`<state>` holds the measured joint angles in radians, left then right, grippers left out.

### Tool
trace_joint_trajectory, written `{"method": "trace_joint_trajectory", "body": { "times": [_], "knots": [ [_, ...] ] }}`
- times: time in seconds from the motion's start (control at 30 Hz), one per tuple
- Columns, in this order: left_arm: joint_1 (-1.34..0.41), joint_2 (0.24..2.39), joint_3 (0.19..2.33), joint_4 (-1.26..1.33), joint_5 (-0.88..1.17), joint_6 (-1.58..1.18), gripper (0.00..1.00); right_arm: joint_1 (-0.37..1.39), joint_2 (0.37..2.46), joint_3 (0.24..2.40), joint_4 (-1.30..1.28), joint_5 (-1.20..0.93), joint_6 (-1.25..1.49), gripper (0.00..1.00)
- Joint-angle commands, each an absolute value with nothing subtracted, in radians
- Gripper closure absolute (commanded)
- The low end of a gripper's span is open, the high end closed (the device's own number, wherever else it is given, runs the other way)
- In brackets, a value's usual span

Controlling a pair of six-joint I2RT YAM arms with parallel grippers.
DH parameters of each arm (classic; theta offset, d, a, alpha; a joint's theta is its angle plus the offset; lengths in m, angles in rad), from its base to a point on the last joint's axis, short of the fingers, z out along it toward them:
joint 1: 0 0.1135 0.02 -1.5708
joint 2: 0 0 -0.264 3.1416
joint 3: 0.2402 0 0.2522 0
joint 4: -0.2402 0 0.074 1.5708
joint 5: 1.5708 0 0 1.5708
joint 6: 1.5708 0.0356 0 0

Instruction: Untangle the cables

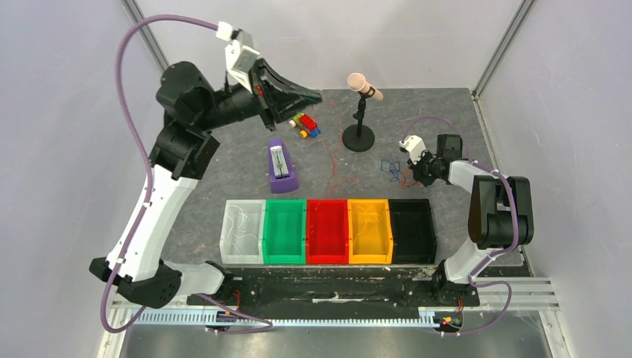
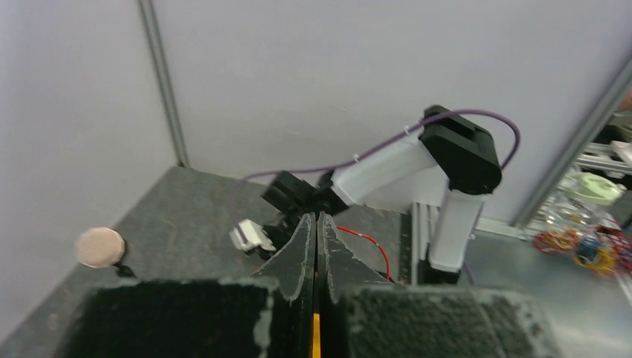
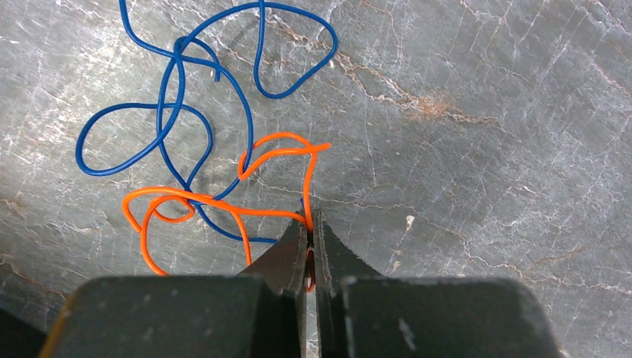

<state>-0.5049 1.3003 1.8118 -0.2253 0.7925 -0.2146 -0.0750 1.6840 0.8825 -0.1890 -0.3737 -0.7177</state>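
My left gripper (image 1: 317, 95) is raised over the back of the table, its jaws pressed together (image 2: 317, 218). A thin red cable (image 1: 329, 142) hangs from its tip down to the tabletop, and in the left wrist view it arcs out beside the right finger (image 2: 369, 240). At the right, my right gripper (image 1: 410, 171) is low on the table, shut on an orange cable (image 3: 279, 151) that passes between its jaws (image 3: 311, 218). That orange cable loops through a dark blue cable (image 3: 179, 89) lying flat on the table (image 1: 389, 168). White cables (image 1: 240, 224) lie in the white bin.
A row of bins sits near the front: white (image 1: 228, 253), green (image 1: 283, 255), red (image 1: 326, 257), yellow (image 1: 370, 257), black (image 1: 412, 257). A microphone on a stand (image 1: 359, 112), a purple device (image 1: 281, 168) and toy bricks (image 1: 305, 124) stand behind them.
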Motion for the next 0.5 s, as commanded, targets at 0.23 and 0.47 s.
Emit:
{"method": "trace_joint_trajectory", "body": {
  "times": [0.23,0.47],
  "knots": [
    [-0.545,1.157,1.487,-0.197,0.754,-0.288,0.98,-0.089,1.704,0.9,-0.214,-0.327,-0.713,1.0],
    [-0.539,1.168,1.456,-0.243,0.587,-0.265,0.98,-0.089,1.704,0.897,-0.216,-0.331,-0.712,1.0]
  ]
}}
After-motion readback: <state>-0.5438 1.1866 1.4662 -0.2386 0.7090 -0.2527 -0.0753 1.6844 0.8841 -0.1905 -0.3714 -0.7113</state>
